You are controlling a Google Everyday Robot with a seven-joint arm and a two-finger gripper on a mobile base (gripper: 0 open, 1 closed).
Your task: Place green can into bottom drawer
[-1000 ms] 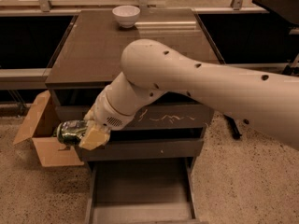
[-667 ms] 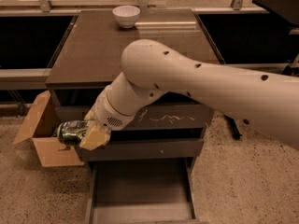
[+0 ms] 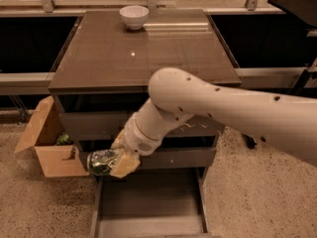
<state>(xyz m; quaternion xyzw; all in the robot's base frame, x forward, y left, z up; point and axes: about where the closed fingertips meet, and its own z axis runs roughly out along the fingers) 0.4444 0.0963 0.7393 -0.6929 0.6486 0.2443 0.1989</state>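
The green can [image 3: 101,161], mottled green and white, lies on its side in my gripper [image 3: 115,162], which is shut on it. The gripper hangs at the left front of the cabinet, just above the left rear corner of the open bottom drawer [image 3: 148,202]. The drawer is pulled out toward me and its tray shows nothing inside. My white arm [image 3: 223,108] crosses in from the right and hides part of the middle drawer front.
A white bowl [image 3: 133,16] stands at the back of the cabinet top [image 3: 143,48]. An open cardboard box [image 3: 49,143] sits on the floor to the left of the cabinet. Speckled floor [image 3: 257,197] lies on both sides.
The gripper with the can has moved right and down, from beside the cardboard box to over the drawer's left rear corner.
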